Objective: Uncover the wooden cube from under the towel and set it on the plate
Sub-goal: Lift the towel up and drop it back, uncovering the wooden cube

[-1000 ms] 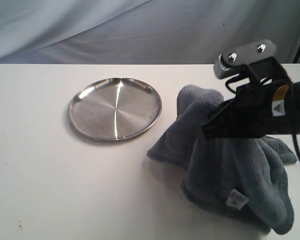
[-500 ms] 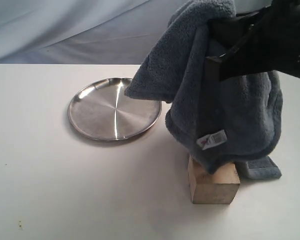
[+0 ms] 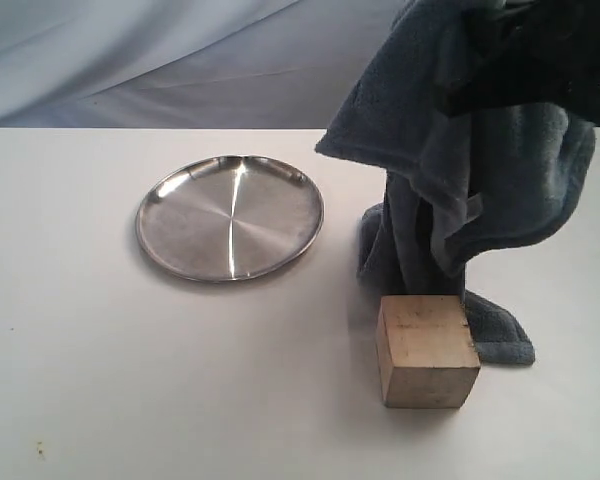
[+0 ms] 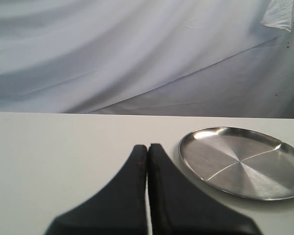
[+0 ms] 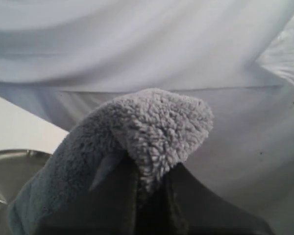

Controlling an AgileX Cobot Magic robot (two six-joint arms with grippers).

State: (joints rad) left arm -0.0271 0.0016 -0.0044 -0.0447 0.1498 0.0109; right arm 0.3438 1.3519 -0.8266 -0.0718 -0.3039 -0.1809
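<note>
Right gripper (image 5: 152, 196) is clamped on a fold of the towel (image 3: 460, 170). Cloth hangs high, its tail on the table (image 3: 100, 380) just behind the wooden cube (image 3: 427, 350). Cube sits bare, right of the plate (image 3: 230, 215), apart from it. Left gripper (image 4: 147, 161): 2 fingers pressed together, empty.

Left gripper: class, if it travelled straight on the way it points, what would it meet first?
Probably nothing nearby: the left gripper points over bare table towards the draped backdrop; the plate lies beside that line. Depth is uncertain.
</note>
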